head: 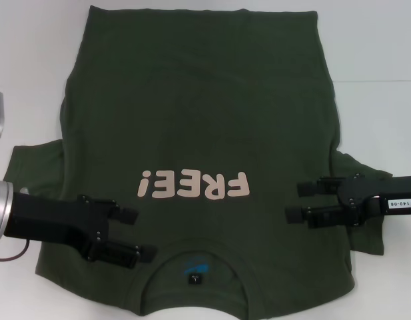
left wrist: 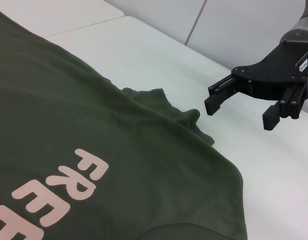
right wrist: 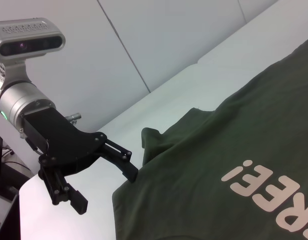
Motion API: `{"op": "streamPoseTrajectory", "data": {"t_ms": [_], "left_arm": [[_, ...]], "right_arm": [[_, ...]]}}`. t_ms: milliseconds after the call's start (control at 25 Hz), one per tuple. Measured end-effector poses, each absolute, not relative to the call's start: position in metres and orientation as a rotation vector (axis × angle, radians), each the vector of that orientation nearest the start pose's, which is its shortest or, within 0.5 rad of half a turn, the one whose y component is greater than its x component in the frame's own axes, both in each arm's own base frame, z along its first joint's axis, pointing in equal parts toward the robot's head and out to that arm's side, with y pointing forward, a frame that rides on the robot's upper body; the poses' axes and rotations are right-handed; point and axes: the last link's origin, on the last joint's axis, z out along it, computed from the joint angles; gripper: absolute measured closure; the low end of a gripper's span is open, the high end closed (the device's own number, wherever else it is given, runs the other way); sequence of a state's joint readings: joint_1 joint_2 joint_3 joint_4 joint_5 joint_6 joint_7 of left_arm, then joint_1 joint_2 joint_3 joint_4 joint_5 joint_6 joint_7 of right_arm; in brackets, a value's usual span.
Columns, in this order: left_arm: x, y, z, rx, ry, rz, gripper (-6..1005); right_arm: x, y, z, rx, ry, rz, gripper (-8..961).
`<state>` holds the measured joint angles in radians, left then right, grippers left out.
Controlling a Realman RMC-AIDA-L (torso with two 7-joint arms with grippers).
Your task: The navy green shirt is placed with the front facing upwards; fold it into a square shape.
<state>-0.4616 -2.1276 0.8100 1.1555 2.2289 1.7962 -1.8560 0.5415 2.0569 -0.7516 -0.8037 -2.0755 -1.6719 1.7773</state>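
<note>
The large dark olive-green cotton short-sleeved shirt point(head: 205, 127) with pale pink "FREE!" lettering point(head: 193, 185) is lying flat and front-up across the white tabletop point(left wrist: 158, 55), its collar and blue neck label point(head: 194, 273) toward the near edge and its hem toward the far edge. No fold looks made yet, so the step in hand seems to be the first grasp at the shoulders. The left gripper point(head: 135, 232) is hovering with jaws parted over the shirt's shoulder near the left edge, arm reaching inward and low. The right gripper point(head: 300, 201) is mirroring it near the right edge, jaws also spread and holding nothing. Next, each probably needs to descend and pinch the fabric by the bunched sleeves point(right wrist: 158, 137).
</note>
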Motion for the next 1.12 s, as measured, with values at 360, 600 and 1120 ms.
{"op": "streamPoseTrajectory", "data": {"t_ms": [360, 600, 1120], "left_arm": [[-0.237, 0.307, 0.032, -2.902, -0.837, -0.296, 53], [-0.239, 0.311, 0.035, -2.86, -0.87, -0.303, 53], [-0.318, 0.344, 0.112, -1.87, -1.772, -0.737, 52]], "right_arm": [[0.247, 0.33, 0.018, -2.817, 0.978, 0.601, 44], [0.248, 0.332, 0.02, -2.794, 0.993, 0.617, 48], [0.281, 0.416, 0.09, -1.922, 1.703, 0.85, 56]]}}
